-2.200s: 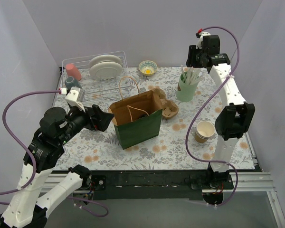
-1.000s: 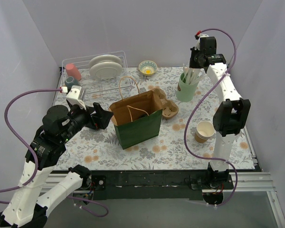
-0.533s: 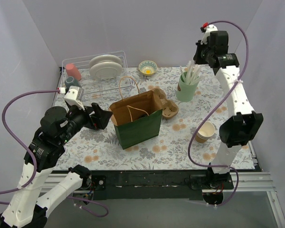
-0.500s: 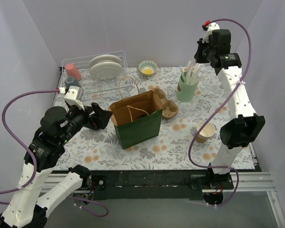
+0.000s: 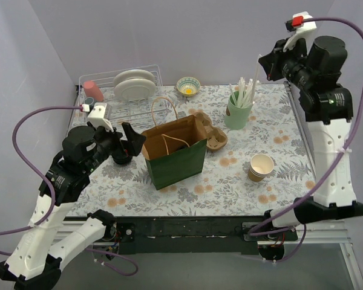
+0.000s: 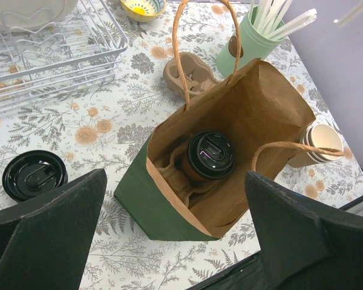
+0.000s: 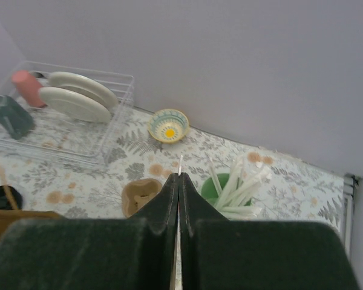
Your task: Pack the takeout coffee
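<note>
- left gripper is hanging just left of the green paper bag, pointing toward it. Its fingers are spread wide, released, gripping nothing.
- takeout coffee is sitting upright inside the bag, black lid on, seated in a pocket of the in-bag carrier.
- The bag is standing upright near the middle of the table, mouth open, both paper handles up.
- right gripper is clenched on a thin white straw; the fingers are pressing together, with the straw tip poking out past them.
- In the top view the right arm is reaching high, and the right gripper is holding the straw up above the green straw cup.
- The straw cup is carrying a bunch of white straws and standing at the back right of the table, well apart from the bag.
- A loose black lid is lying flat on the table just left of the bag.
- The loose carrier is lying behind the bag on its right side, touching it or nearly so; I cannot tell which.
- A paper cup stack is standing right of the bag, lidless.
- The dish rack at back left is holding plates, a pink cup and a teal cup.
- A small patterned bowl is sitting at the back edge between the rack and the straw cup.
</note>
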Robot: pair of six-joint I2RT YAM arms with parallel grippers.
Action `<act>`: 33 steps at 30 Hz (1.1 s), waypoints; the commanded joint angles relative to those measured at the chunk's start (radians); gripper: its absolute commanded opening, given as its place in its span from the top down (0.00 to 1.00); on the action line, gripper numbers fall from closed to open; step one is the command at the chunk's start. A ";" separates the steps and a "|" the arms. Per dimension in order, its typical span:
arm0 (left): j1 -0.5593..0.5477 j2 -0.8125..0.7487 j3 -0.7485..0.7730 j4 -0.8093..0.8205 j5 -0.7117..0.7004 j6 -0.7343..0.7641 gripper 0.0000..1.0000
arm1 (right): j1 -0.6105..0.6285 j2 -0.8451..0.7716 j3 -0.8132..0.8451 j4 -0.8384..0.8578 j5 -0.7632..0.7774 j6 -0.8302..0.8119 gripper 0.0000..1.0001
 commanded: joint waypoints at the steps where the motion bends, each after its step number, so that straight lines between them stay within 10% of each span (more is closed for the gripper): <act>1: 0.002 0.019 0.069 -0.001 -0.031 0.024 0.02 | 0.017 -0.136 -0.024 0.083 -0.216 0.032 0.99; 13: 0.002 0.016 0.089 0.010 -0.077 0.031 0.02 | 0.069 -0.271 -0.203 0.327 -0.434 0.260 0.99; 33: 0.002 -0.063 0.043 -0.006 -0.126 0.025 0.02 | 0.561 -0.084 -0.225 0.361 -0.174 0.129 0.99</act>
